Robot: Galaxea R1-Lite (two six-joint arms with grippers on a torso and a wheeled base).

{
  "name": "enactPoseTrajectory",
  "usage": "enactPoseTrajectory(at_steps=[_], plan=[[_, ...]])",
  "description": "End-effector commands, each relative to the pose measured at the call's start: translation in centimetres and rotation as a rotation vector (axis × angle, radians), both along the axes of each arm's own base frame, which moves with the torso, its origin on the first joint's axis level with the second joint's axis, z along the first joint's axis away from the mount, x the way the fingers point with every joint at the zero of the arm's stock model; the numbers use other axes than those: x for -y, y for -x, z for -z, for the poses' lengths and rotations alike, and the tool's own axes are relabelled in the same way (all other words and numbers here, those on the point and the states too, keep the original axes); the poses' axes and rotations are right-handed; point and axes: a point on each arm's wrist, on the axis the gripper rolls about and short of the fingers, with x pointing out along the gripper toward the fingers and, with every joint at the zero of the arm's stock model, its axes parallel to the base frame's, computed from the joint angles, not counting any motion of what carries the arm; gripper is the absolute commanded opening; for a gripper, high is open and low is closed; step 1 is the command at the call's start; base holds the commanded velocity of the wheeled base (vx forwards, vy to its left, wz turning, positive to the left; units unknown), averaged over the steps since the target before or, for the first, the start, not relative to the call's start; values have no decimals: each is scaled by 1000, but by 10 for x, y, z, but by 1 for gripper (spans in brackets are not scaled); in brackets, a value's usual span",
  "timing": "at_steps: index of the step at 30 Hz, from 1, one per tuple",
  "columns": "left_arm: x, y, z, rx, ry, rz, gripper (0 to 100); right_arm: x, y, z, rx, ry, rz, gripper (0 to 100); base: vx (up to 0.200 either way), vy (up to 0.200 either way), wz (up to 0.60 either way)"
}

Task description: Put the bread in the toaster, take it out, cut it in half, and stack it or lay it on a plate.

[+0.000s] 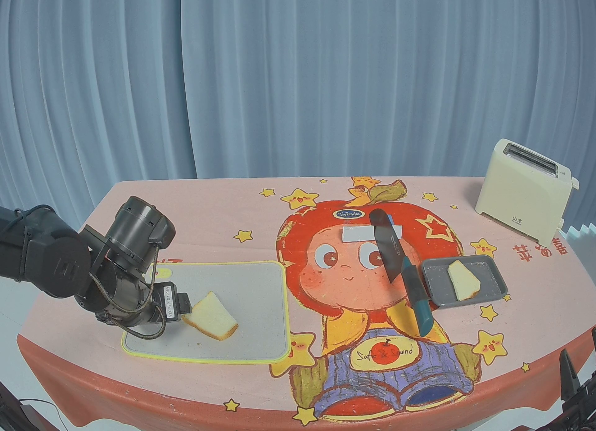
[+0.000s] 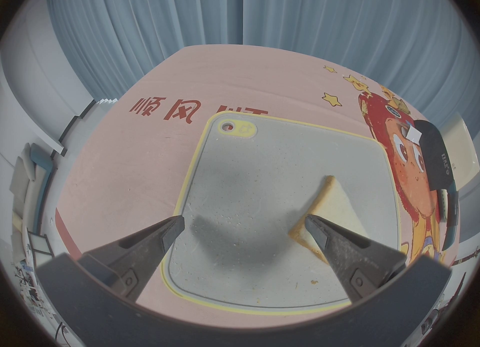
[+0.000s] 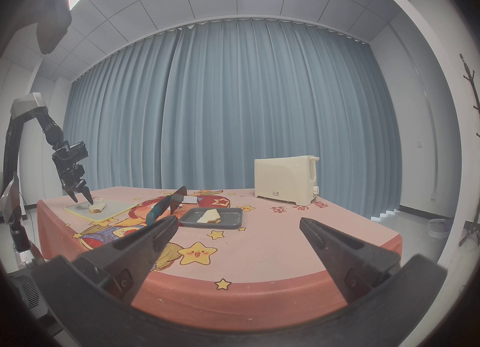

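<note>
Left gripper (image 2: 243,225): jaws spread, held low over the grey yellow-rimmed cutting board (image 1: 254,302), just beside one triangular half of white bread (image 1: 211,316) laid upon it. Right gripper (image 3: 239,223): jaws spread, well apart from the board. Second bread half (image 1: 463,279) is laid in the grey rectangular tray (image 1: 493,277), right of the board, beyond the black-bladed, teal-handled knife (image 1: 402,268).

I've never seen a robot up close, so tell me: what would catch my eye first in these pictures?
First, the bright cartoon tablecloth with its big-eyed character. On it, the robot's left claw hangs open over a grey cutting board, one finger right by a triangular half slice of bread. To the right, a dark knife lies beside a tray holding the other half, with a cream toaster behind.
</note>
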Motion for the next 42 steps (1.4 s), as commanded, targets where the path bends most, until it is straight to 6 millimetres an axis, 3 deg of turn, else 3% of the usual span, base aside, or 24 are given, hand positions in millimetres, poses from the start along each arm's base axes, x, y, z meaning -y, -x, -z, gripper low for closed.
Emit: enactPoseTrajectory(at_steps=[1,25,26,42], plan=[[1,-1,3,-11,-4,1,100,0,0,5,0,0,-1,100,0,0,0],[6,-1,13,-49,-25,17,100,0,0,5,1,0,-1,100,0,0,0],[6,-1,13,-49,-25,15,0,0,0,5,1,0,-1,100,0,0,0],[6,-3,6,-16,-14,20,0,0,0,5,1,0,-1,100,0,0,0]])
